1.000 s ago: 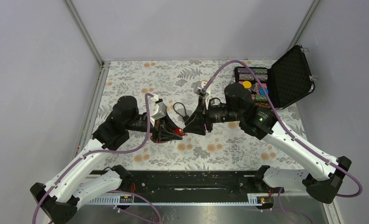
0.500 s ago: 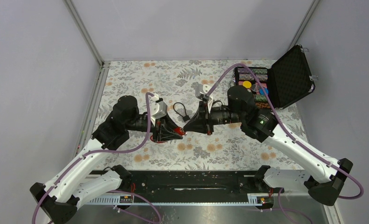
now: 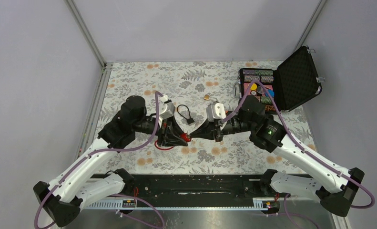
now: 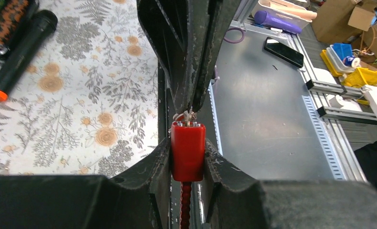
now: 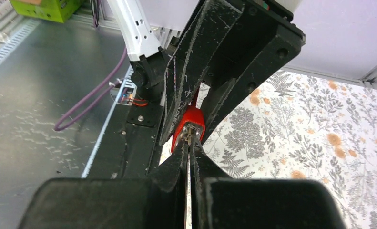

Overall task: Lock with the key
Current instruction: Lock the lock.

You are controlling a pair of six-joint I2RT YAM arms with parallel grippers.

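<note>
Claws meet tip to tip over the middle of the floral tabletop (image 3: pixel 129 86). My left claw (image 4: pixel 188 151) is clamped narrowly on the red block (image 4: pixel 188 143), one finger on each side of it. The red wire loop (image 4: pixel 185 211) runs back from the block between those fingers. My right claw (image 5: pixel 189 149) comes in from the opposite side with its fingers pressed together on the key (image 4: pixel 187 116). From the left wrist view I see the small silvery cluster right at the end face of the red block, touching it and pinched between the right fingertips. From the right wrist view a thin silvery blade runs between those fingers and points at the block. I cannot tell how far the blade sits inside. The black wire loop (image 3: pixel 183 112) with its small block lies on the tabletop just behind the two claws, touched by neither. The open black case (image 3: pixel 298 76) stands at the far right corner, well apart.
</note>
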